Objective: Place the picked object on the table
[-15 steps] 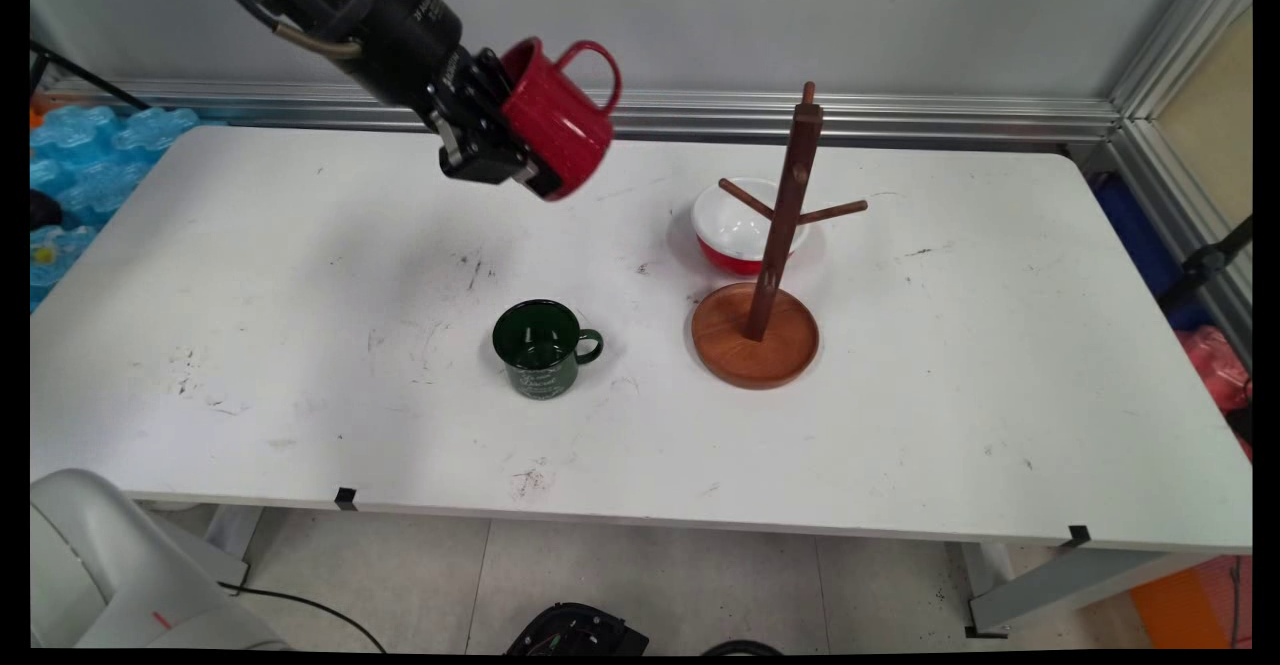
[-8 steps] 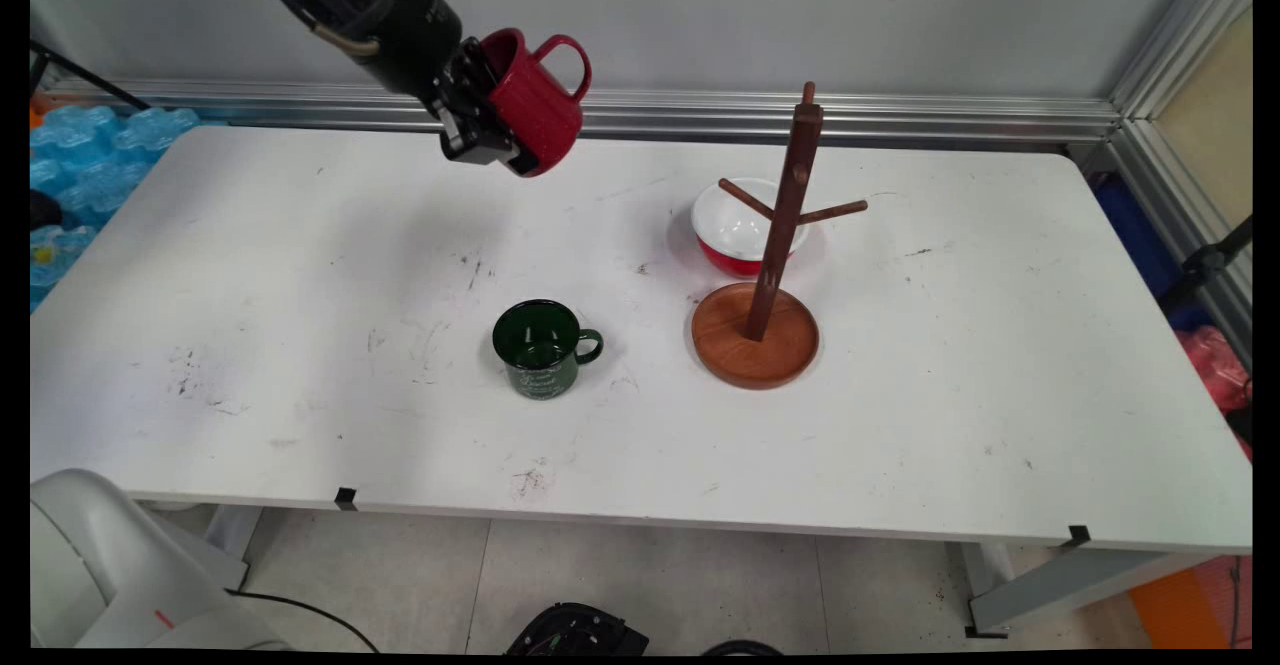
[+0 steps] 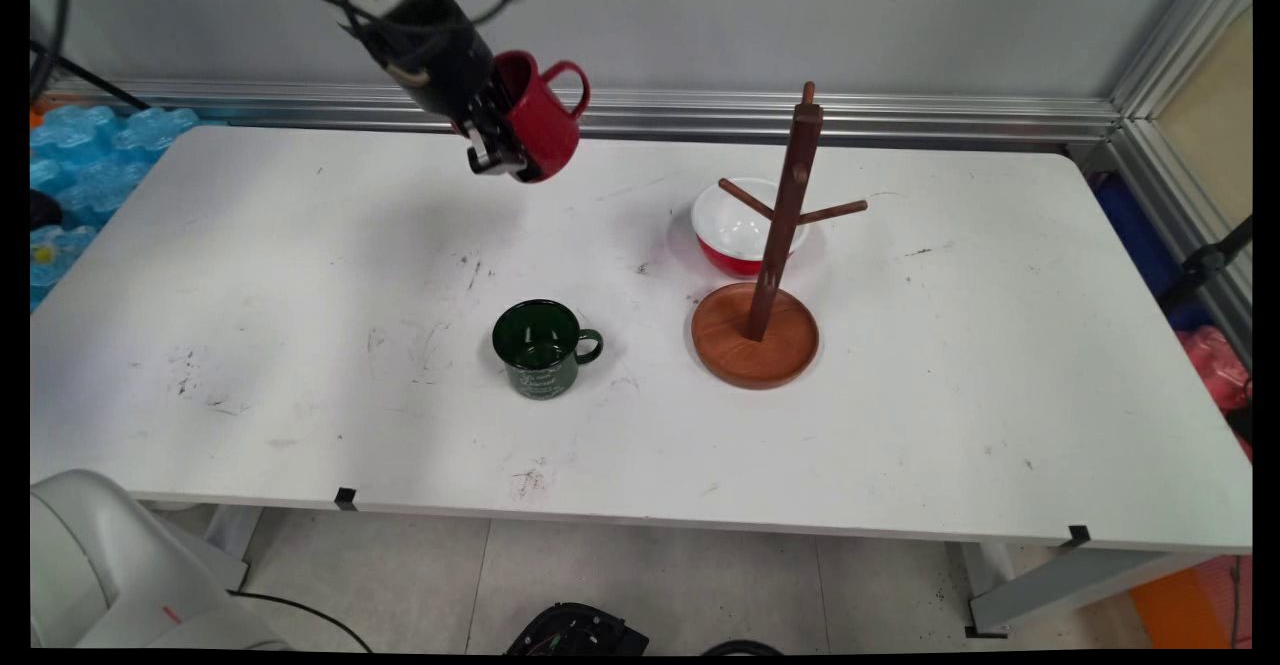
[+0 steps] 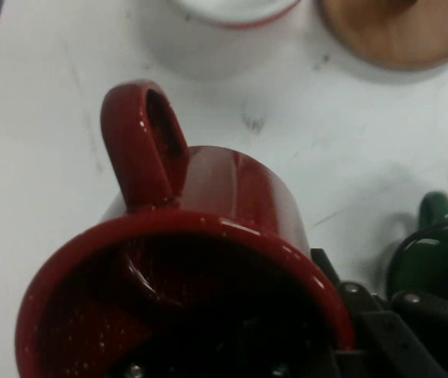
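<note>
My gripper (image 3: 508,140) is shut on a red mug (image 3: 543,117), held high above the table's far left-centre and tilted, with its handle up and to the right. In the hand view the red mug (image 4: 192,260) fills the picture, rim toward the camera, handle at the upper left, one finger inside it. A dark green mug (image 3: 541,348) stands on the table below, handle to the right; its edge shows as the green mug (image 4: 436,260) in the hand view. To the right stands a wooden mug tree (image 3: 780,245) with bare pegs.
A red bowl with a white inside (image 3: 738,228) sits just behind the mug tree; the bowl (image 4: 231,9) and the tree's round base (image 4: 405,31) show at the top of the hand view. Blue packs (image 3: 90,160) lie off the table's left end.
The arm has swung down and back with the red mug, first leftward, then slightly right. The mug has turned more upright. The things on the table have not moved.
</note>
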Controlling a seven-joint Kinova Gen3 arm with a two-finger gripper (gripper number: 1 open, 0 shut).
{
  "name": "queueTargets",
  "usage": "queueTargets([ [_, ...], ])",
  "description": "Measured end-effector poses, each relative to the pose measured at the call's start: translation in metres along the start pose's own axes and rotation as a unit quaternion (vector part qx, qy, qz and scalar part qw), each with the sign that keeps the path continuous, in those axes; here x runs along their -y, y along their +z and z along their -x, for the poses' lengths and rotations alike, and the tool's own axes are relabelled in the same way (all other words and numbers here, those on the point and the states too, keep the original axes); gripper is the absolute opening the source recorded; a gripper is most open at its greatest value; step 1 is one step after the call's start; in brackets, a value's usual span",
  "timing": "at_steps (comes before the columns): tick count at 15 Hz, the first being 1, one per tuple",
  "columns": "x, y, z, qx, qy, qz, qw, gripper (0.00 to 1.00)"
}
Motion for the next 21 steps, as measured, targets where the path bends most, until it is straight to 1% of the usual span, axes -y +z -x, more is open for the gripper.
queueTargets([
  [3,0.006,0.026,-0.001,0.03,0.011,-0.005,0.9995,0.0],
  [8,0.012,0.072,0.001,0.075,0.013,-0.002,0.9971,0.0],
  [15,0.017,0.12,0.001,0.113,0.008,0.008,0.9935,0.0],
  [21,0.02,0.146,0.002,0.139,0.006,0.016,0.9902,0.0],
])
